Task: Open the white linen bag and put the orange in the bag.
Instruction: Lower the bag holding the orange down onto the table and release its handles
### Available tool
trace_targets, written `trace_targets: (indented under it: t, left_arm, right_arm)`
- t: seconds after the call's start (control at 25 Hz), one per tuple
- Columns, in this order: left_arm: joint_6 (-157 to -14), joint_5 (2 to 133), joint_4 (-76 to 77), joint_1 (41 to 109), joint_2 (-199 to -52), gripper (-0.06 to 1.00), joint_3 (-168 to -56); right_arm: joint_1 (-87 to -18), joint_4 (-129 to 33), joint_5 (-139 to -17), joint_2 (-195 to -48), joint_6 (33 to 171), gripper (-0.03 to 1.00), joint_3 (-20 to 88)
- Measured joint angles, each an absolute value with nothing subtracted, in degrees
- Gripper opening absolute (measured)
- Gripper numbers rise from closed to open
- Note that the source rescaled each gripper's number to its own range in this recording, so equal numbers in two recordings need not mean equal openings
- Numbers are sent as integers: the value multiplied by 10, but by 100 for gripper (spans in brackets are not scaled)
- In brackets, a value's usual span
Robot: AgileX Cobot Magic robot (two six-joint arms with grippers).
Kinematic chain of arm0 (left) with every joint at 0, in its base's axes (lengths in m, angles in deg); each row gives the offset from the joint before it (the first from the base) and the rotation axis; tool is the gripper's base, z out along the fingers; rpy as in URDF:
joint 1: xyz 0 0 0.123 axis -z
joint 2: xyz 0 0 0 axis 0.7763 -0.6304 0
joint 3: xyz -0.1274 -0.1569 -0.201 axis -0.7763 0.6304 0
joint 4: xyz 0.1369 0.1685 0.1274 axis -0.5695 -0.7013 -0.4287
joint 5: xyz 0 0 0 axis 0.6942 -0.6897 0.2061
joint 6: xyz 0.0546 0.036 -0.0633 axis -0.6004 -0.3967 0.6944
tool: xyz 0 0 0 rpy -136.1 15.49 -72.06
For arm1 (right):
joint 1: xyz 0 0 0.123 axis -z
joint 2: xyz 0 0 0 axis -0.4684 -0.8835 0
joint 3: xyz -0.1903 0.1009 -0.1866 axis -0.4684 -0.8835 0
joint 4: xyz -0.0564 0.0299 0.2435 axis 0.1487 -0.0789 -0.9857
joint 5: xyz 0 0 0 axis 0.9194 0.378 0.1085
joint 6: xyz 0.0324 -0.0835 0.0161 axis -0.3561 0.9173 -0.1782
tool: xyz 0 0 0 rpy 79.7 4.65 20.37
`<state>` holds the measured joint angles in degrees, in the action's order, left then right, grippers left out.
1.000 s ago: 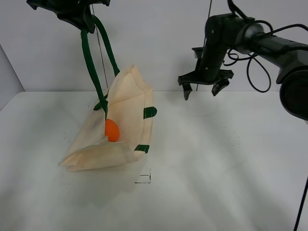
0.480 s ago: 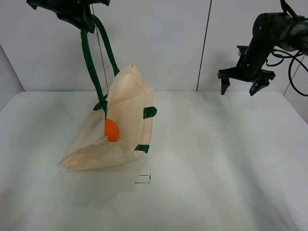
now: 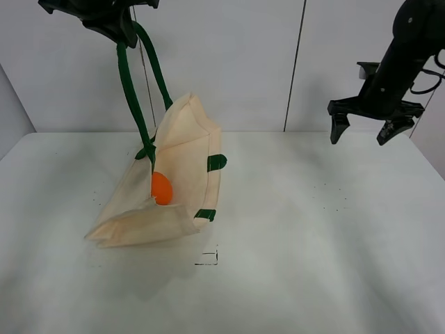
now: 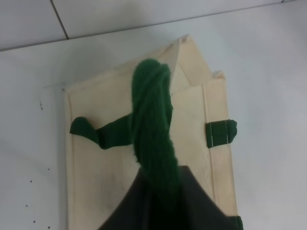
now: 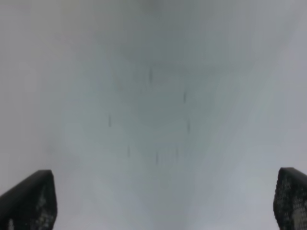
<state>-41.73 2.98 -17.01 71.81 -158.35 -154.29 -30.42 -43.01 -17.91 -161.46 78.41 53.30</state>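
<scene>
Tabletop [image 3: 313,264], matte white, smooth and flecked with a few dark specks, fills most of the high view; a pale panelled wall [image 3: 229,62] with a thin dark seam stands behind it. On the table's left side sits the white linen bag [image 3: 184,156], a cream rectangle of soft woven cloth, half lifted so that its mouth gapes and its lower panel folds flat on the surface; its own folds hide the far inside. The right gripper [image 3: 363,132], black and angular, hangs in the air well apart from the bag, fingers spread wide and holding nothing; the frame edge cuts off its arm, and its wrist view is blurred, showing only two dark fingertips over bare table. The left gripper [image 3: 124,33], cropped at the top of the high view, pinches the green strap handle [image 3: 128,90], a thick, twisted, rope-like band drawn taut up from the bag; in the left wrist view the strap covers the jaws. The orange [image 3: 161,188], round, smooth and bright, lies inside the open mouth near the bottom fold, partly covered by cloth; two green tabs [image 3: 216,162] mark the bag's right edge; a small black square outline [image 3: 207,258] sits on the table just in front of the bag.
</scene>
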Motion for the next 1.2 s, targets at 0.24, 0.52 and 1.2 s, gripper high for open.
trace_targets:
  t: [0.24, 0.52, 1.2]
  left_arm:
    - [-417, 30, -170, 718, -1584, 0, -1543]
    - [-417, 30, -170, 718, -1584, 0, -1543]
    - [-417, 30, -170, 718, -1584, 0, -1543]
  right_arm:
    - [-304, -430, -179, -1413, 789, 100, 309]
    - [-304, -430, -178, -1157, 789, 100, 83]
    - [-304, -425, -283, -582, 808, 100, -175]
